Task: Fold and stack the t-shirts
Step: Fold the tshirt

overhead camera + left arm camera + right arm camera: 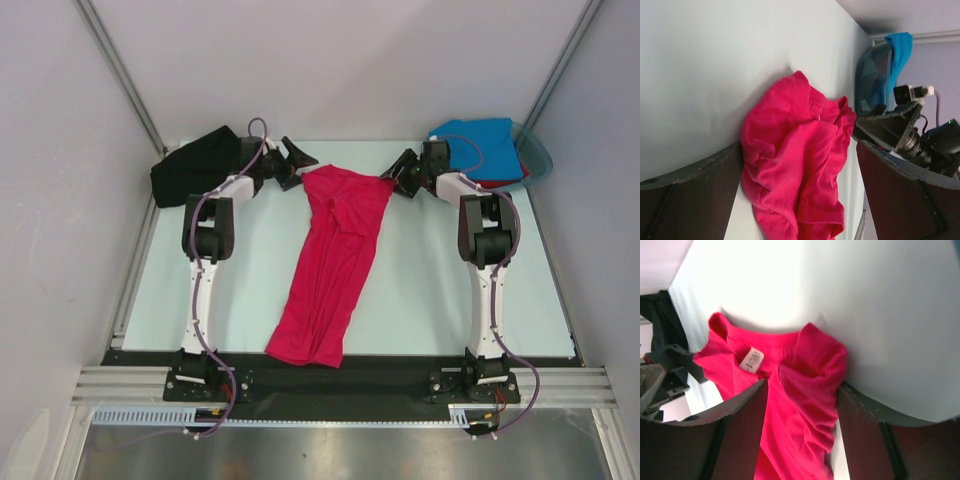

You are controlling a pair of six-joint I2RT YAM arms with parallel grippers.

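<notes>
1. Your crimson-pink t-shirt lies on the middle of the counter as a long, narrow, rumpled strip. It runs from the far centre to the near edge and slants a little to the left as it comes nearer.
2. Its collar end is the far end, and the right wrist view shows the white neck label facing up there. The near hem reaches the near edge of the pale surface.
3. Your right pincer sits at the far right corner of the shirt. It is part-way open and clamps nothing. Its fingers straddle a bunched fold of the shoulder, which lies loose between them.
4. Your left pincer is just beside the far left corner, spread wide and holding nothing.
5. Along both long edges of the shirt you have bare counter, out to each forearm.
6. The black t-shirt is heaped in the far left corner, against the side wall and behind the left arm.
7. The blue t-shirt drapes over the teal tub in the far right corner. The red t-shirt shows under it, close behind the right arm.
</notes>
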